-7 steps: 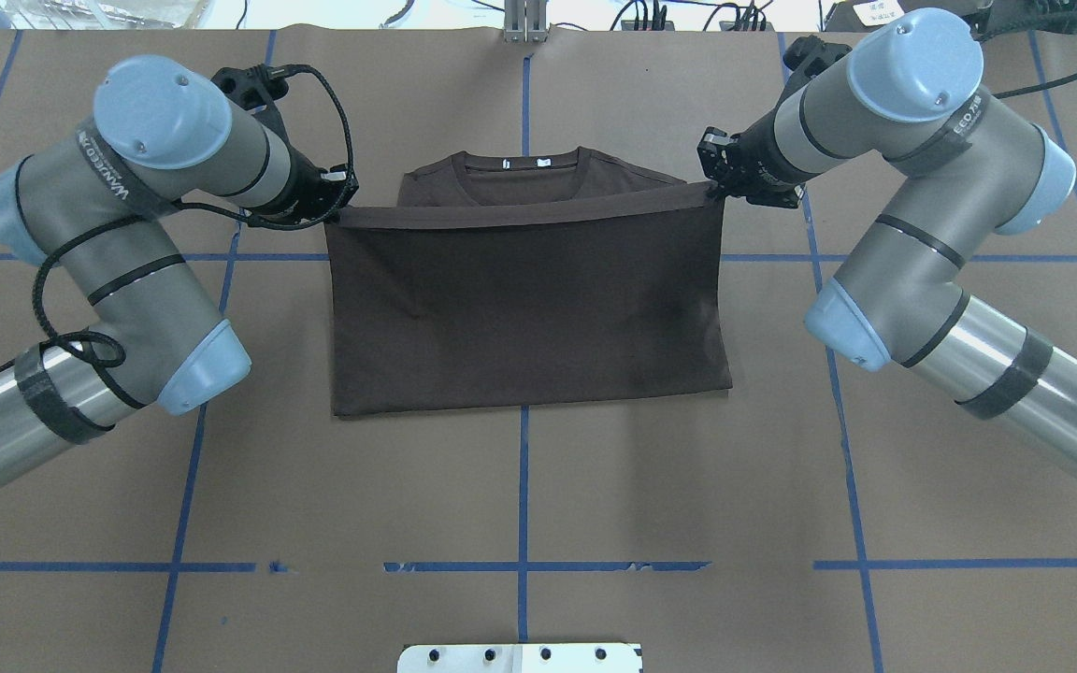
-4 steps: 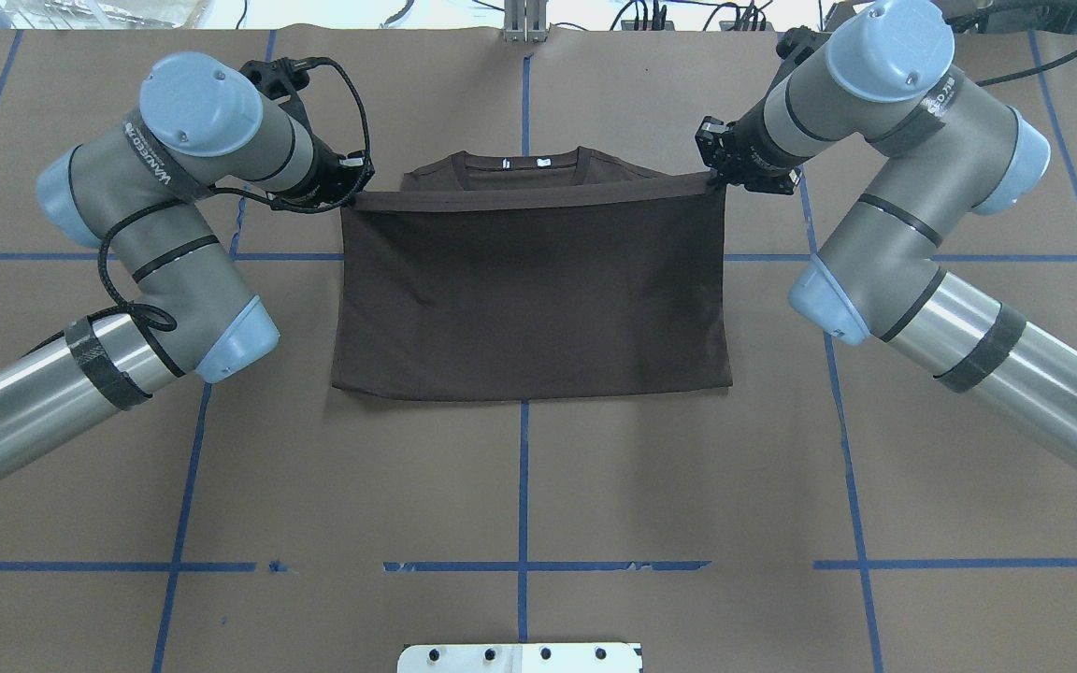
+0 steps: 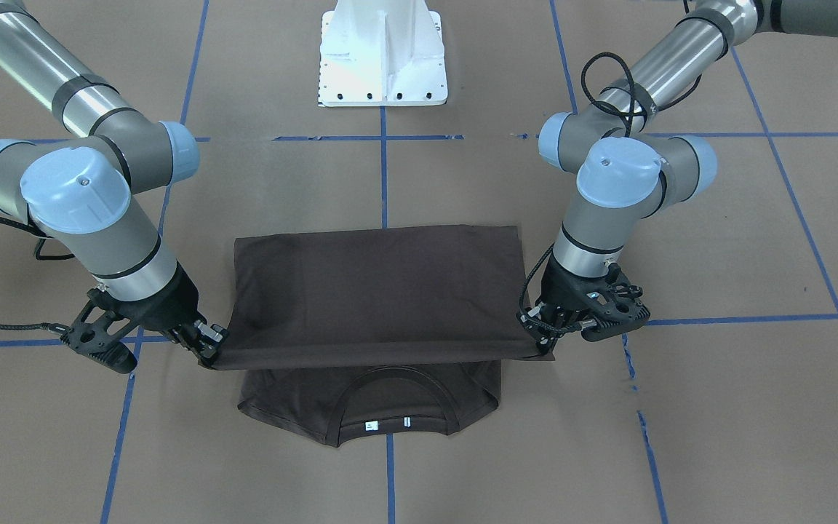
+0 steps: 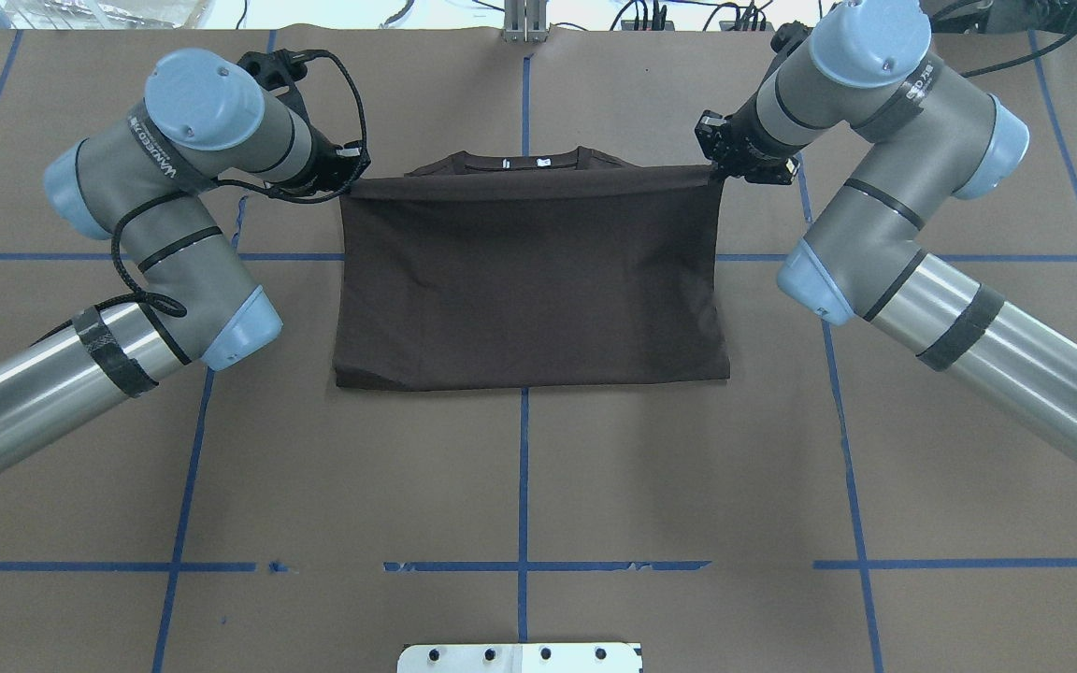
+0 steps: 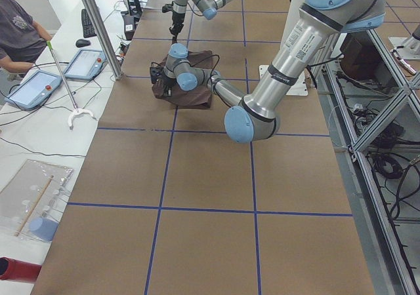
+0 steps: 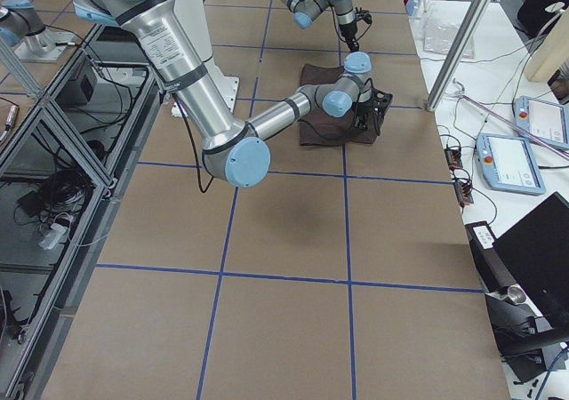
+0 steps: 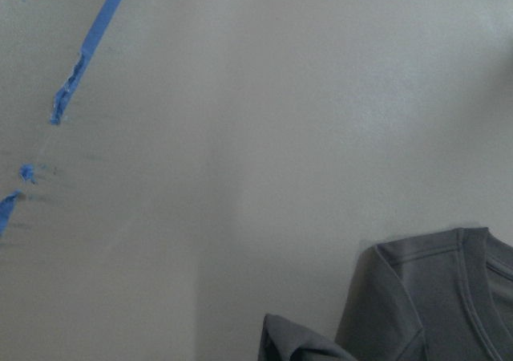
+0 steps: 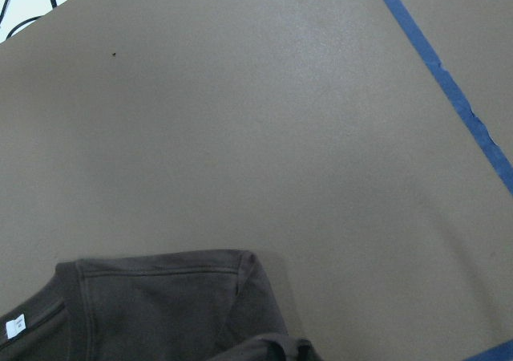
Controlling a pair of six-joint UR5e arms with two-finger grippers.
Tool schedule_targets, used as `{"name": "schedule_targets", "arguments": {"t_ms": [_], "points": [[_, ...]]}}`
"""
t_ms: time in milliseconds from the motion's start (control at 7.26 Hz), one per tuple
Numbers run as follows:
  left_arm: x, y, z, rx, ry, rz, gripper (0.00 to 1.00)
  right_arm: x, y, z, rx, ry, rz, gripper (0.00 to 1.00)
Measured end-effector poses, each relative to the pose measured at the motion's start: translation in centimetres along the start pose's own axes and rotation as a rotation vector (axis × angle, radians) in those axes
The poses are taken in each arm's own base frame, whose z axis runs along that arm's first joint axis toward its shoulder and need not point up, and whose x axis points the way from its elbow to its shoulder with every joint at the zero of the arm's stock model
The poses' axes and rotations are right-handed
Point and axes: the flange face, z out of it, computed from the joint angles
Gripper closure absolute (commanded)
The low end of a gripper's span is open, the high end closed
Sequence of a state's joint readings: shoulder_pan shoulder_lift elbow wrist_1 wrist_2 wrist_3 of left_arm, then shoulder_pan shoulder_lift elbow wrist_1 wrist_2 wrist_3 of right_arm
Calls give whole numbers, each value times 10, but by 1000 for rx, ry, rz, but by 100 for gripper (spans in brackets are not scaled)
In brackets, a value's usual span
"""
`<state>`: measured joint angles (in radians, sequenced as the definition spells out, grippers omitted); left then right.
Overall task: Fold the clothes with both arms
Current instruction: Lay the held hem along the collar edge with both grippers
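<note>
Pinching the two hem corners of the dark brown T-shirt (image 4: 529, 280) with the left pincer (image 4: 348, 179) and the right pincer (image 4: 715, 169), both clamped on cloth. Holding that hem stretched taut above the shirt's body, just short of the ribbed collar (image 3: 397, 397). Leaving the rest flat on the surface (image 4: 538, 486). Likely handling light and limp, sagging mid-span; best gripping at corners, keeping tension.

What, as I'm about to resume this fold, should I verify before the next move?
1. Left gripper clamps its T-shirt corner: ok.
2. Right gripper clamps the other corner: ok.
3. Held edge level and taut between them: ok.
4. Fold crease nearest the robot lies flat on the table: ok.
5. Held edge covers the collar: not ok, the collar shows beyond it.
</note>
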<state>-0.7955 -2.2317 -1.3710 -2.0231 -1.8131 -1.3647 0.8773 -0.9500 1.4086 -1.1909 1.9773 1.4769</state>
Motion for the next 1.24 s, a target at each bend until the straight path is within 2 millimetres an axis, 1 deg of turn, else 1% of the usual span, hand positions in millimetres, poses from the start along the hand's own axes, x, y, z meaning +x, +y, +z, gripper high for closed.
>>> {"name": "schedule_targets", "arguments": {"t_ms": [138, 413, 688, 964, 1239], "points": [[12, -4, 3, 4, -1, 0, 100, -8, -1, 2, 0, 0, -2, 100], [26, -9, 8, 12, -8, 0, 100, -19, -2, 3, -1, 0, -3, 100], [29, -11, 14, 15, -19, -2, 100, -22, -5, 5, 1, 3, -2, 100], [27, -14, 18, 17, -28, -3, 100, -27, -13, 8, 6, 12, 6, 100], [26, -14, 19, 16, -30, 6, 100, -28, -16, 10, 8, 16, -1, 100]]}}
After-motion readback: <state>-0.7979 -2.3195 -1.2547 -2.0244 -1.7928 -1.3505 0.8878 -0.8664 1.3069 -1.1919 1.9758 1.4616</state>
